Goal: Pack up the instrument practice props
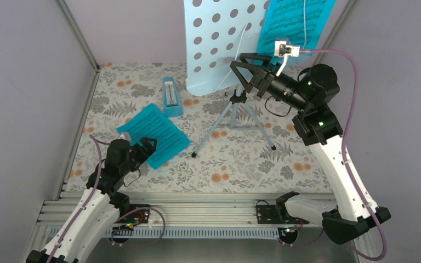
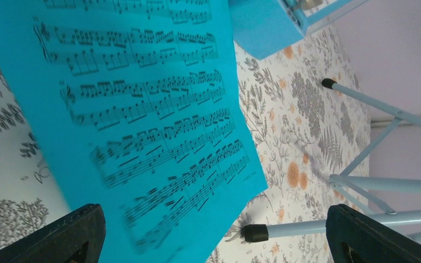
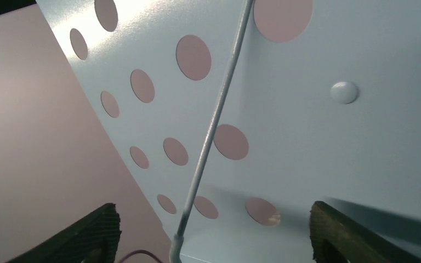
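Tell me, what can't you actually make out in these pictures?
- Music stand desk: top cut off by the top view's upper edge.
- Sheet on the stand: upper part cut off there too.
- Metronome: face too small in the top view; the left wrist view shows only a corner.
- Sheet on the table: nearest notes blurred, left wrist view.

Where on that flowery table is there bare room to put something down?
Bare tabletop runs along the near edge, in front of the music stand's tripod legs, and in the far left corner beside the metronome. It is crowded around the teal sheet-music page.
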`<action>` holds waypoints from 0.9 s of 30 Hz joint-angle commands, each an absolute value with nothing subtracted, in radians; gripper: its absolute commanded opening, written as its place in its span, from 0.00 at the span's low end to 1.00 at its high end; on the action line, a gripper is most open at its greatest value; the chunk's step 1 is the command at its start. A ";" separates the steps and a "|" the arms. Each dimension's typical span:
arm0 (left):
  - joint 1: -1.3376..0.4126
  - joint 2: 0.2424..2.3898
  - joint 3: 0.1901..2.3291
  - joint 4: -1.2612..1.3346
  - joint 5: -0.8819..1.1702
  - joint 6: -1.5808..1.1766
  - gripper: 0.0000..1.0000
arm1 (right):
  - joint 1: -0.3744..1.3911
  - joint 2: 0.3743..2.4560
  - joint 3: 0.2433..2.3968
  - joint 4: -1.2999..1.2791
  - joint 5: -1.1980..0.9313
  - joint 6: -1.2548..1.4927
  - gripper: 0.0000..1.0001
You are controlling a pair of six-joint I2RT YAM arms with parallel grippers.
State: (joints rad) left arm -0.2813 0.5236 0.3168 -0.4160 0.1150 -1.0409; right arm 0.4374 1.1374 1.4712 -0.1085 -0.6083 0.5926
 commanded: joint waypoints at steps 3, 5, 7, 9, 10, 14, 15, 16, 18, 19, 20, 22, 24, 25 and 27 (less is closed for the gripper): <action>-0.277 0.550 0.432 -0.573 0.038 -0.936 1.00 | 0.441 1.043 1.488 -0.277 -0.413 0.453 0.90; -0.278 0.547 0.455 -0.594 0.018 -0.921 1.00 | 0.440 1.017 1.482 -0.312 -0.370 0.423 0.95; -0.277 0.545 0.479 -0.609 -0.008 -0.896 1.00 | 0.441 0.989 1.468 -0.346 -0.329 0.400 0.97; -0.277 0.561 0.518 -0.614 -0.025 -0.845 1.00 | 0.441 0.954 1.437 -0.374 -0.289 0.379 0.98; -0.277 0.581 0.546 -0.611 -0.026 -0.811 1.00 | 0.441 0.931 1.416 -0.386 -0.266 0.373 0.98; -0.277 0.760 0.682 -0.597 0.053 -0.638 1.00 | 0.441 0.819 1.267 -0.422 -0.178 0.333 0.88; -0.278 0.802 0.717 -0.596 0.069 -0.603 1.00 | 0.440 0.788 1.220 -0.430 -0.156 0.328 0.87; -0.277 0.835 0.762 -0.587 0.081 -0.566 1.00 | 0.440 0.763 1.168 -0.440 -0.137 0.325 0.87; -0.276 0.881 0.826 -0.573 0.080 -0.499 1.00 | 0.439 0.741 1.077 -0.469 -0.102 0.329 0.87; -0.276 0.896 0.855 -0.567 0.068 -0.468 1.00 | 0.435 0.742 1.038 -0.485 -0.093 0.339 0.87; -0.275 0.910 0.882 -0.562 0.044 -0.433 1.00 | 0.430 0.745 1.002 -0.489 -0.094 0.354 0.87; -0.276 0.933 0.925 -0.553 0.005 -0.389 1.00 | 0.415 0.749 0.931 -0.447 -0.119 0.382 0.88; -0.276 0.938 0.945 -0.531 -0.018 -0.351 1.00 | 0.397 0.755 0.868 -0.379 -0.136 0.399 0.90; -0.276 0.935 0.946 -0.516 -0.025 -0.332 1.00 | 0.380 0.765 0.848 -0.351 -0.140 0.400 0.92; -0.277 0.919 0.936 -0.483 -0.043 -0.295 1.00 | 0.343 0.796 0.814 -0.292 -0.159 0.398 0.96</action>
